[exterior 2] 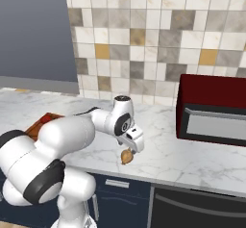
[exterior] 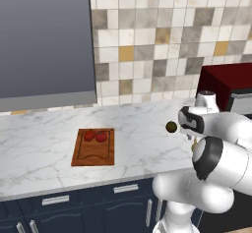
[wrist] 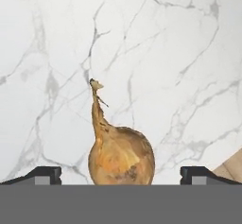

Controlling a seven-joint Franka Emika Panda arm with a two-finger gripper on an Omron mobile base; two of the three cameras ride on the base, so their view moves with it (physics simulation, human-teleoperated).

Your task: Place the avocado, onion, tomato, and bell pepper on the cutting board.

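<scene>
Marble counter (exterior: 44, 143): cutting board (exterior: 93, 154), avocado (exterior: 171, 127), onion (wrist: 121, 159)

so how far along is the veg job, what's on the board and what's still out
Done: two red items, presumably the tomato and bell pepper, sit on the cutting board. In hand: the open claw is poised over the onion, its tips either side and apart from it, so no grip yet. Left: gripping and carrying the onion, then the avocado, which lies on the counter.
</scene>
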